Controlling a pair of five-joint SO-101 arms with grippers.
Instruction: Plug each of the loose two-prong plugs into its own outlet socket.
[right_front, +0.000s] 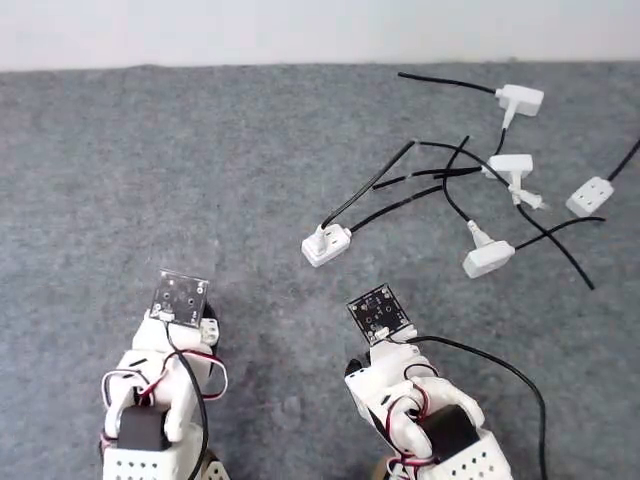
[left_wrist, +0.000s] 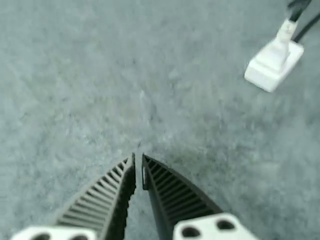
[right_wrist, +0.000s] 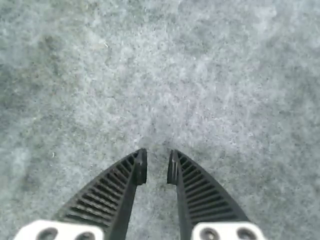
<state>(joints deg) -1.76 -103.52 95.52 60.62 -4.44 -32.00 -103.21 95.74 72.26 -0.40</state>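
Several white plugs and socket blocks on black cords lie at the right of the grey mat. The nearest socket block (right_front: 326, 243) (left_wrist: 274, 62) has a plug seated in it. Farther right are a white piece (right_front: 488, 258), a two-prong plug (right_front: 512, 170), a socket block (right_front: 588, 195) and an angled plug (right_front: 520, 98). My left arm (right_front: 165, 385) and right arm (right_front: 415, 410) sit at the near edge, well short of them. Over bare mat, the left gripper (left_wrist: 138, 165) is shut, and the right gripper (right_wrist: 157, 164) is almost closed with a thin gap, holding nothing.
The black cords (right_front: 440, 185) cross and tangle between the pieces at the right. Grey mat (right_front: 150, 170) covers the table, bare on the left and in front of both arms. A pale wall (right_front: 300, 30) runs along the far edge.
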